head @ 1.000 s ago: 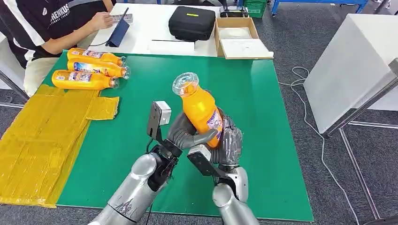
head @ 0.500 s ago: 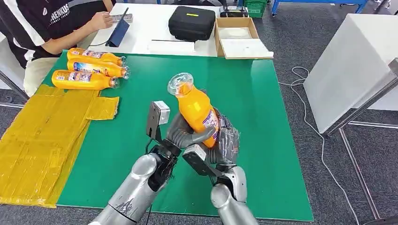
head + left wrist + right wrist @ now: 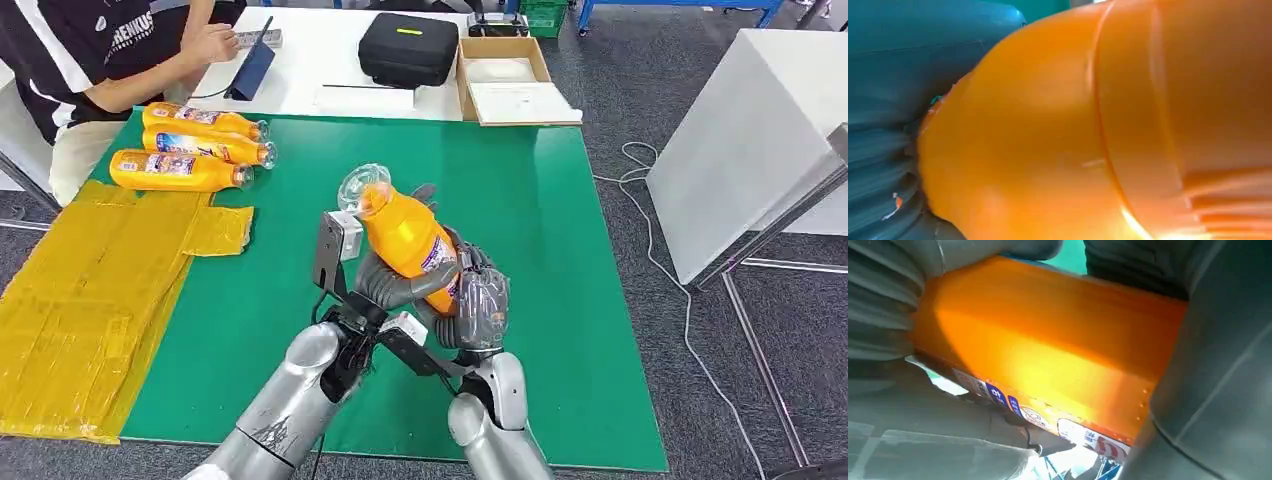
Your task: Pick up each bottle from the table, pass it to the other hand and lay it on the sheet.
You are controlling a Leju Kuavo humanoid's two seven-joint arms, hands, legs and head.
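An orange bottle (image 3: 405, 240) with a clear cap is held above the middle of the green table (image 3: 580, 200), its neck tilted up and to the left. My left hand (image 3: 388, 287) wraps its thumb across the bottle's lower body. My right hand (image 3: 482, 302) grips the same bottle from the right, near its base. Up close, the bottle (image 3: 1088, 125) lies against my left hand (image 3: 883, 150), and its labelled side (image 3: 1048, 345) sits inside my right hand (image 3: 883, 310). Three more orange bottles (image 3: 195, 150) lie at the table's far left. The yellow sheet (image 3: 90, 290) lies on the left.
A person (image 3: 110, 50) sits at the far left corner, behind the lying bottles. A black case (image 3: 408, 48) and a cardboard box (image 3: 510, 75) stand on the white table beyond. A white table (image 3: 760, 130) stands to the right, with a cable on the floor.
My right hand and the bottle have shifted left. The bottle's neck now leans further to the left.
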